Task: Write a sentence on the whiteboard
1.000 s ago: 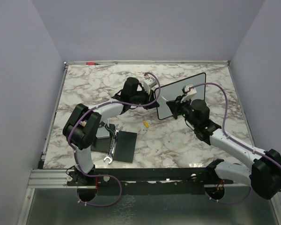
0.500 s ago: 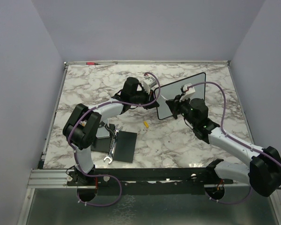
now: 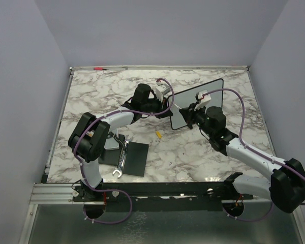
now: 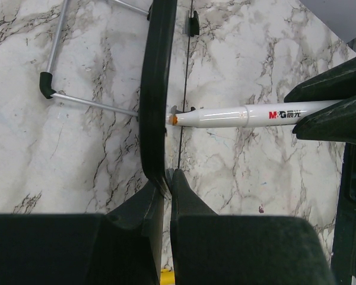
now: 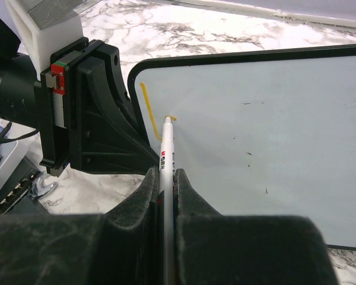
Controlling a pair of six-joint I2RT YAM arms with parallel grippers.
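1. The small rectangular whiteboard [image 3: 217, 89], white with a thin black frame, stands tilted on the far right part of the grey-veined marble table [image 3: 91, 96]
2. The left gripper [image 4: 166, 178] has its fingers clamped on the board's black left edge. Its wrist camera sees the board edge-on, with the thin silver wire prop stand [image 4: 89, 102] on the back side
3. The right gripper [image 5: 165, 178] is closed tight on a white plastic marker [image 5: 165, 148], whose orange tip touches the white face near the upper left corner
4. The yellow-orange lettering [image 5: 147, 110] amounts to one long curved stroke down the left side and a short dash at the tip, and nothing of it reads as a word
5. From above, the board's left part shows between both grippers, with the marker's tip end in view. From the right wrist, the left gripper's black body stands against the left edge, just beside the stroke
6. A small yellow cap [image 3: 158, 134] lies on the marble near the board's lower corner. Close to the left arm's base lie a flat black square pad [image 3: 134, 158] and a silver open-ended wrench [image 3: 120, 161] along its left side. A thin red pen-like thing [image 3: 98, 68] lies at the far edge
7. The marker barrel reads "M&G", followed by characters too small to make out
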